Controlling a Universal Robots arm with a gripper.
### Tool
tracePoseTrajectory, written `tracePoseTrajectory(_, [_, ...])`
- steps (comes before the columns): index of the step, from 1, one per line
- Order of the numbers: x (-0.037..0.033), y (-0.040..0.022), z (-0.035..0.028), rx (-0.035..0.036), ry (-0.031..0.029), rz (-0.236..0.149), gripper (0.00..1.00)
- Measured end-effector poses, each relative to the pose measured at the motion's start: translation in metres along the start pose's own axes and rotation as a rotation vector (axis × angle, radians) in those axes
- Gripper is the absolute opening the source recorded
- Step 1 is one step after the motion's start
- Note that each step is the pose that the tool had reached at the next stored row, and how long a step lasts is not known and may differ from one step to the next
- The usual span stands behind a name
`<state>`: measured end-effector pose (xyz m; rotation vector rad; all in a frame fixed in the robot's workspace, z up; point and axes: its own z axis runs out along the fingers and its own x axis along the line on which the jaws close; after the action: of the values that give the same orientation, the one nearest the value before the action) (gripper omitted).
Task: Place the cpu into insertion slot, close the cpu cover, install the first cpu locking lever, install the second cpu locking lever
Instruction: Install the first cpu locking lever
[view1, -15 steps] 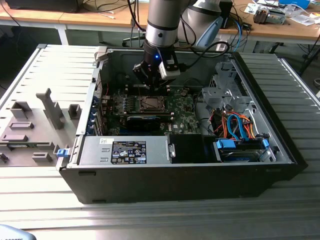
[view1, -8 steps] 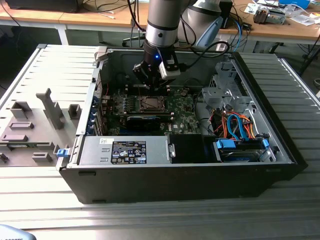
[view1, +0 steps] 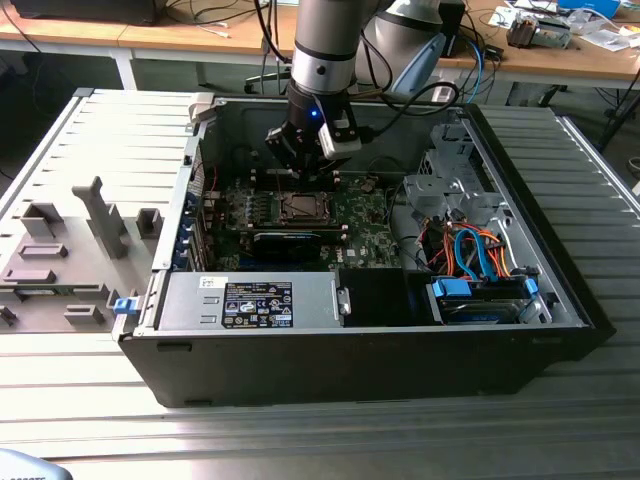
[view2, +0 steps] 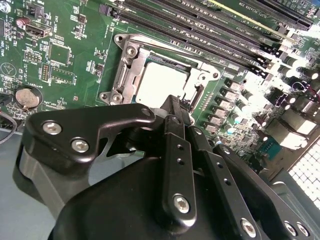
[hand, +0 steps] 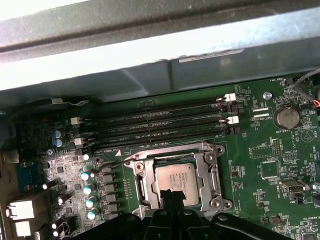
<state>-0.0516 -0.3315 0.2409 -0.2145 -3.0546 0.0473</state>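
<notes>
The cpu lies flat in the insertion slot on the green board, its silver top showing in both wrist views. The cpu cover lies down around it as a silvery frame. A thin locking lever sticks out sideways from one socket corner. My gripper hangs just above the socket, over one edge of the chip. Its black fingers meet at the tip; it is shut with nothing held.
Long black memory slots run beside the socket, with a coin battery nearby. The open case's walls surround the board. A drive cage with coloured cables sits at the exterior view's right, a grey fixture tray at its left.
</notes>
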Motion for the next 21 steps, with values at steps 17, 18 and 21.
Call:
tracePoseTrajectory(17, [0.0, 0.0, 0.0, 0.0018, -0.0009, -0.024, 0.11])
tracePoseTrajectory(18, [0.0, 0.0, 0.0, 0.0019, -0.0009, -0.025, 0.11])
tracePoseTrajectory(21, [0.0, 0.0, 0.0, 0.002, -0.001, -0.026, 0.11])
